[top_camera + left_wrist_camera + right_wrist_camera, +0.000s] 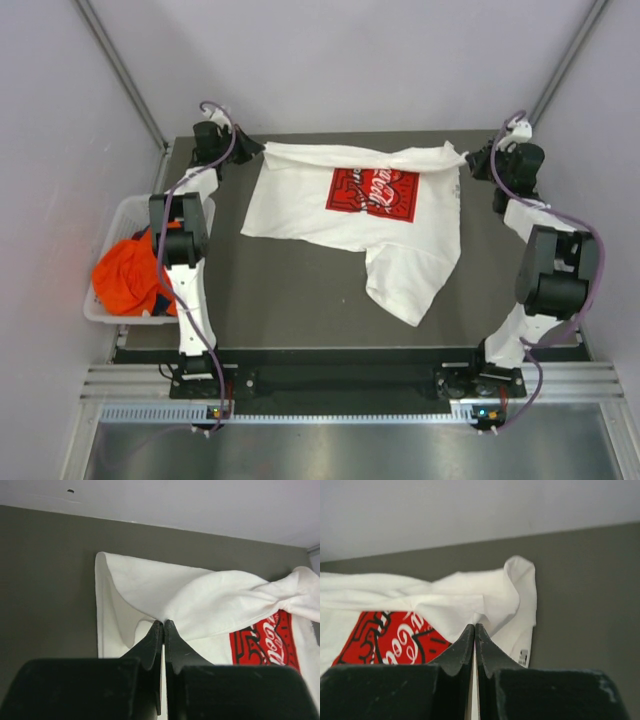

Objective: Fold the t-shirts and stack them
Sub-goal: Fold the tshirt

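Left arm (190, 290) and right arm (545, 270) reach far forward, jaws clamped on the white t-shirt (400, 240).

Just one print to read: a red panel (267, 642) on the white t-shirt (400, 250). Looping white script runs across it in the Coca-Cola style. The left wrist view catches only the tail end of the script, with cloth folded over the rest, while the right wrist view shows curly letters among black line drawing, not fully legible. Right of the panel, at the shirt's edge, sits a small grey label (522, 656), too small to read.
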